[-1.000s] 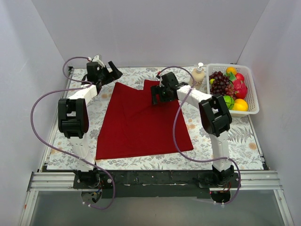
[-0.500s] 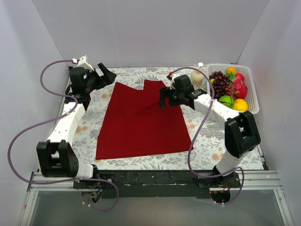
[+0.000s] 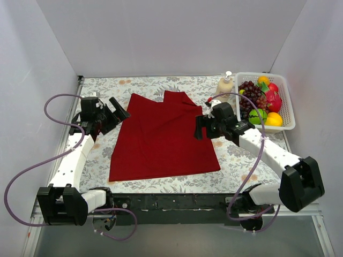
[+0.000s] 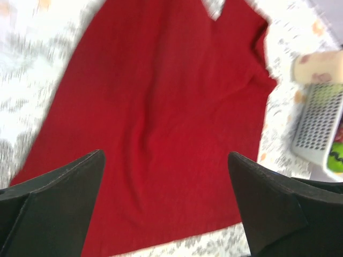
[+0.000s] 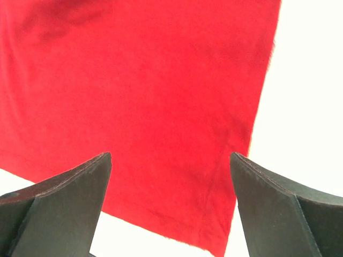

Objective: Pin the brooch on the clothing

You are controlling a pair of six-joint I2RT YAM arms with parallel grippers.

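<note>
Plain dark red T-shirt [image 3: 161, 139]; beneath it a white tablecloth [image 3: 144, 85] printed with grey leaves; right of it a white basket [image 3: 252, 74].

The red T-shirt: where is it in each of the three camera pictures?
Top view: T-shirt lies flat in the centre.
Left wrist: T-shirt fills the middle.
Right wrist: T-shirt covers the upper left.
Shared landmark: white basket, at the right edge in top and left wrist views only.

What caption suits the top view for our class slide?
Left gripper and right gripper, both open, hover by a red T-shirt on a floral table.
</note>
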